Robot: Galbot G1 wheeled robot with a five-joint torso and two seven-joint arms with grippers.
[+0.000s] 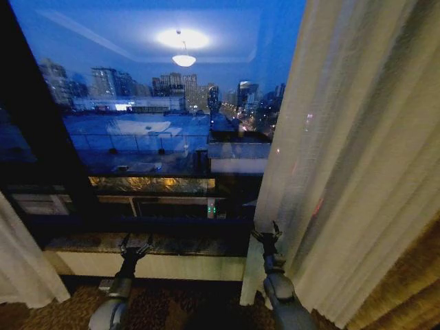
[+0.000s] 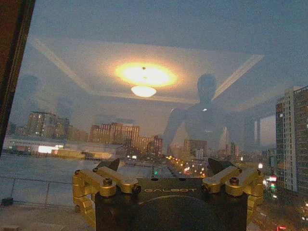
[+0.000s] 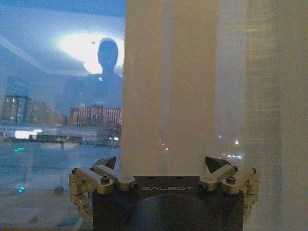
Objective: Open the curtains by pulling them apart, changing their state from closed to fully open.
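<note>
The right curtain [image 1: 344,158], a sheer off-white pleated panel, hangs over the right side of the window. My right gripper [image 1: 267,232] is raised at its inner edge, fingers open. In the right wrist view the right gripper [image 3: 162,162] faces the edge fold of that curtain [image 3: 168,86], which hangs in line with the gap between the spread fingers; I cannot tell if it touches them. The left curtain [image 1: 24,261] is bunched at the lower left corner. My left gripper [image 1: 135,242] stands open in front of the sill, apart from that curtain. In the left wrist view the left gripper [image 2: 166,166] faces bare glass.
The dark window glass [image 1: 151,124] shows the city and a reflected ceiling lamp. A stone sill [image 1: 82,244] runs below it. A thick golden-brown drape [image 1: 412,289] hangs at the far right. Patterned carpet [image 1: 179,302] lies under the arms.
</note>
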